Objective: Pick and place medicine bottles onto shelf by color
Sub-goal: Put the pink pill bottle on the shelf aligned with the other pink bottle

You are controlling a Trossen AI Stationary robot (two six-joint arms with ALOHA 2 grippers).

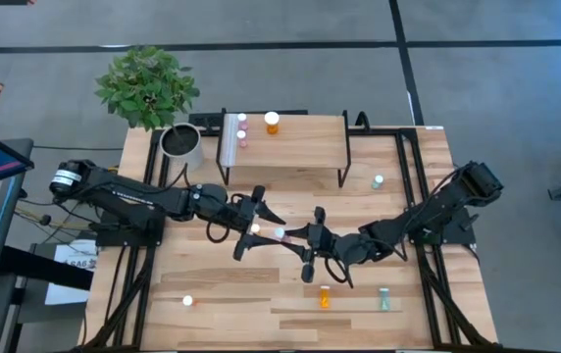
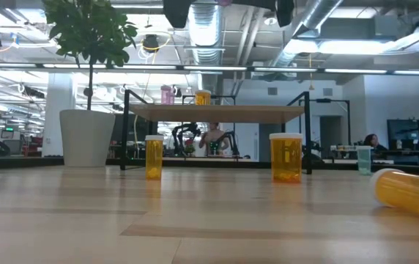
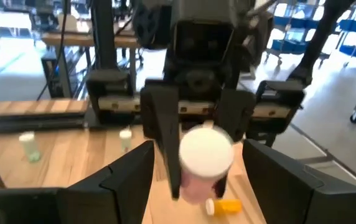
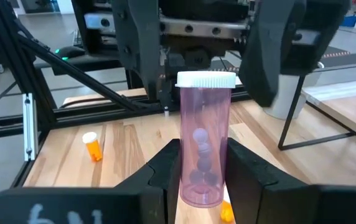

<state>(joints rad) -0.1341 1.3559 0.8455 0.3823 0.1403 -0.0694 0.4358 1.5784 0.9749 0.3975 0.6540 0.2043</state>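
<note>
Here the two arms meet at the middle of the desk (image 1: 212, 314) for a handover. In the right wrist view, the right tool (image 4: 204, 177) has its fingers closed on the lower body of a pink bottle (image 4: 204, 143), which stands upright with its white cap on top. Just behind it stands the left tool (image 4: 209, 53), with its fingers spread on both sides of the cap and not pressing it. In the high view this meeting point is at the centre of the frame, with the left tool (image 1: 252, 227) coming from the left and the right tool (image 1: 310, 240) from the right.

To do this step well, I think the left tool should close squarely on the cap or upper body. The right tool should let go only after that grip is firm, so that the bottle does not tilt or drop.

Other bottles wait on the desk: an orange bottle (image 1: 325, 297) and a pale green bottle (image 1: 383, 299) in the lower part of the high view, and a green one (image 1: 378, 182) at the right.

Farther away, at the top centre, is the shelf (image 1: 290, 142). It already carries an orange bottle (image 1: 272, 123) and pink ones (image 1: 242, 125) near its left end, so the pink bottle probably belongs beside those. A plant pot (image 1: 181, 145) stands left of the shelf.
</note>
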